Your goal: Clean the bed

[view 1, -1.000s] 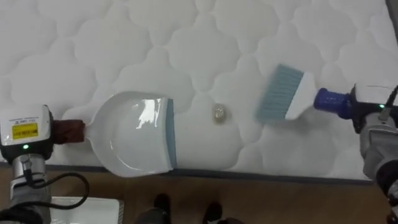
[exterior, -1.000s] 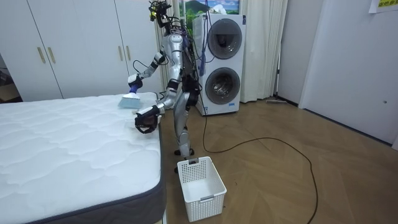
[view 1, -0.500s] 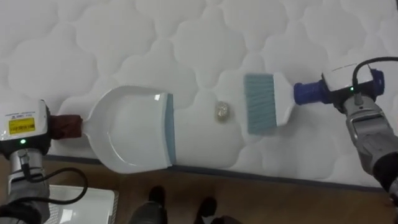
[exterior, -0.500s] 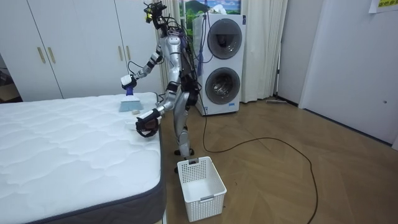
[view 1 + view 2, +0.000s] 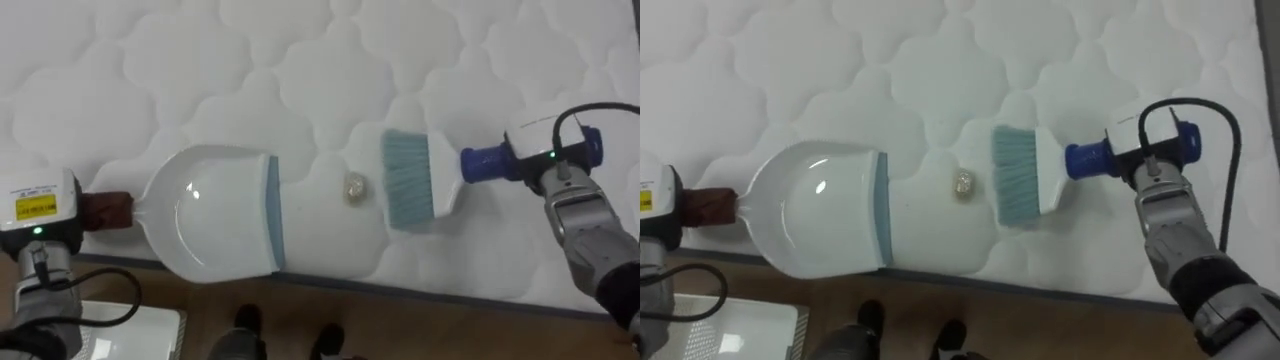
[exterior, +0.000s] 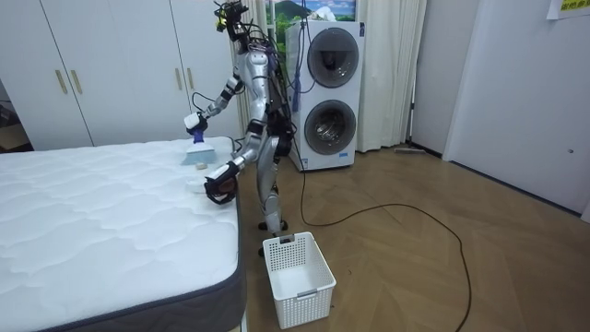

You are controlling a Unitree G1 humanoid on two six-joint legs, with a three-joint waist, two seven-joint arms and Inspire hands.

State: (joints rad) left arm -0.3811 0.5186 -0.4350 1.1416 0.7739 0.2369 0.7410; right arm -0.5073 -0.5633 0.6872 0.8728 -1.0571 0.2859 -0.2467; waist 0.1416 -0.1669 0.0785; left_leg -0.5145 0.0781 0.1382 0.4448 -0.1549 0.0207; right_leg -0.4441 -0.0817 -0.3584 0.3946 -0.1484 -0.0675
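Bed crumb (image 5: 353, 187) sits between brush (image 5: 410, 188), gripped by the right hand (image 5: 552, 158), and dustpan (image 5: 215, 225) mouth facing it for sweeping; the left hand (image 5: 40, 208) grips the dustpan's handle.

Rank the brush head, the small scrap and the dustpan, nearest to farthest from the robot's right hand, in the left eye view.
1. Brush head, just left of the right hand.
2. Small scrap, in the middle.
3. Dustpan, far left.

- A white slatted laundry basket (image 6: 297, 267) stands on the wooden floor (image 6: 415, 267).
- A stacked washer and dryer (image 6: 327, 92) stand at the far wall, beside pale curtains (image 6: 392, 74).
- White wardrobe doors (image 6: 111, 69) line the wall.
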